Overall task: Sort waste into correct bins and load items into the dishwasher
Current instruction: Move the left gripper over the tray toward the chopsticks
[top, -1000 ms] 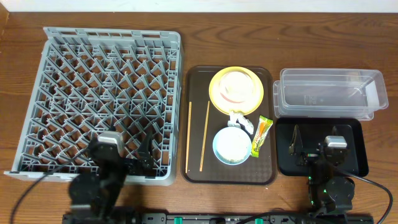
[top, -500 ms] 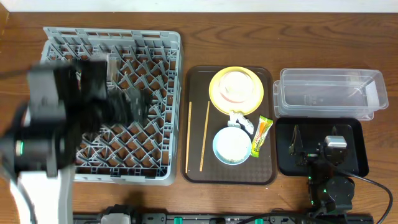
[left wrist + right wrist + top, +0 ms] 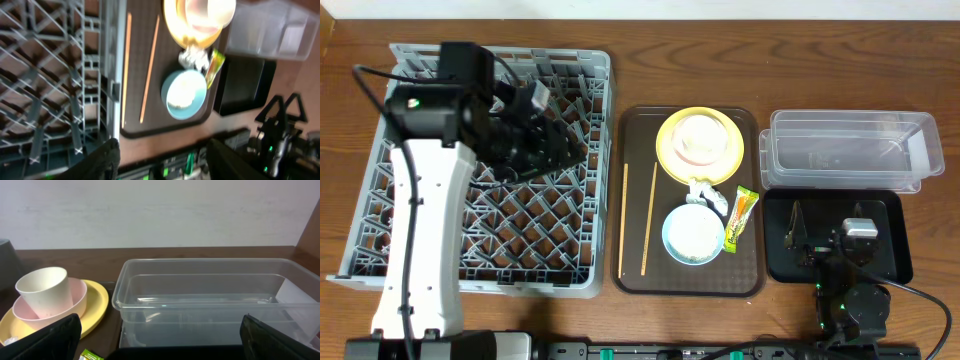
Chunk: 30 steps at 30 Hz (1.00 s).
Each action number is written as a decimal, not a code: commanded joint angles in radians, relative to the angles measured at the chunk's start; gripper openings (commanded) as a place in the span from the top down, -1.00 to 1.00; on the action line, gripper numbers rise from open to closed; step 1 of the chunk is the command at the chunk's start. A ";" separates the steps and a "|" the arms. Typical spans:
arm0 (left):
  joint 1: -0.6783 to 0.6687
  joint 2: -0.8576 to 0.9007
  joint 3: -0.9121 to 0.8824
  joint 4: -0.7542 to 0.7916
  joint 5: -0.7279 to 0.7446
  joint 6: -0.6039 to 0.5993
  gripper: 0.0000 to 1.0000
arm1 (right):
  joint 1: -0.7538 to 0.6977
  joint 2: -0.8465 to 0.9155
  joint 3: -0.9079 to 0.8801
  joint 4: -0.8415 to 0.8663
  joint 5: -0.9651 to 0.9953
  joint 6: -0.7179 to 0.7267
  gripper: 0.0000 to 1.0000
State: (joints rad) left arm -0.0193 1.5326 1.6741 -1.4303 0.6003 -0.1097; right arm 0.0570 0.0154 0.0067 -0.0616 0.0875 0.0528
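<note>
Chopsticks [image 3: 624, 220] lie parallel on the brown tray's [image 3: 752, 285] left side, long axis front-to-back, just right of the rack [image 3: 603, 150]. Left gripper [image 3: 167, 157] hovers above the rack, jaws apart, empty; I judge it nearer. Right gripper [image 3: 162, 342] is wide open, empty.

The overhead camera gives me the whole surface [image 3: 620, 40] from straight above. The left wrist looks down from high, the right wrist looks level and close; all three share the yellow plate [image 3: 667, 160].
</note>
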 commanded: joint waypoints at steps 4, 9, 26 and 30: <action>-0.133 0.010 -0.127 0.006 -0.013 -0.004 0.09 | 0.002 -0.002 -0.001 -0.003 0.013 0.014 -0.99; -0.291 0.010 -0.283 0.135 -0.017 -0.050 0.23 | 0.002 -0.002 -0.001 -0.003 0.013 0.013 -0.98; -0.861 0.011 -0.508 0.544 -0.442 -0.431 0.84 | 0.002 -0.002 -0.001 -0.003 0.013 0.014 -0.98; -0.967 0.011 -0.508 0.625 -0.516 -0.431 0.85 | 0.002 -0.002 -0.001 -0.003 0.013 0.014 -0.98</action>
State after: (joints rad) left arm -0.9249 1.5471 1.1671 -0.8410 0.2058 -0.5117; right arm 0.0570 0.0158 0.0067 -0.0616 0.0872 0.0528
